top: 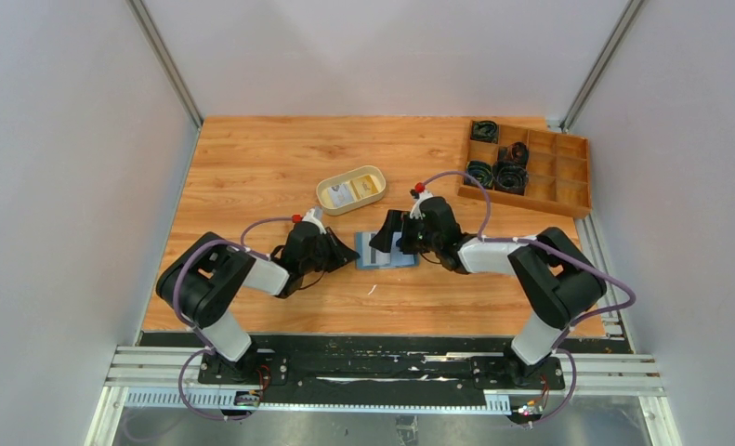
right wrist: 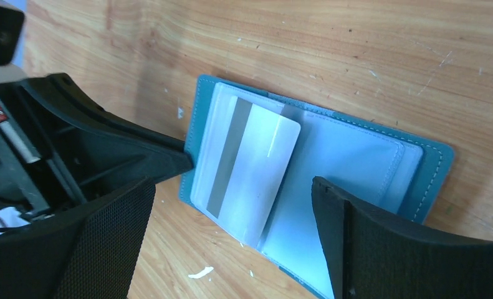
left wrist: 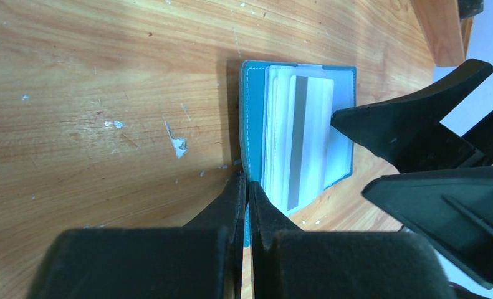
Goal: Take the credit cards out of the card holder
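The blue card holder [top: 393, 257] lies open on the wooden table. My left gripper [top: 349, 253] is shut on its left edge; in the left wrist view the fingers [left wrist: 247, 194] pinch the teal rim [left wrist: 253, 112]. A pale credit card [right wrist: 250, 162] with a grey stripe sticks partly out of the inner pockets and also shows in the left wrist view [left wrist: 306, 134]. My right gripper [right wrist: 234, 187] is open just above the holder [right wrist: 356, 149], one finger on each side of the card and touching nothing. A whitish card [top: 343, 194] and a yellow card [top: 369, 185] lie in the cream tray.
The cream oval tray [top: 330, 185] sits just behind the holder. A wooden compartment box [top: 568, 172] with black coiled items stands at the back right. Small white specks [left wrist: 179, 145] lie on the wood near the holder.
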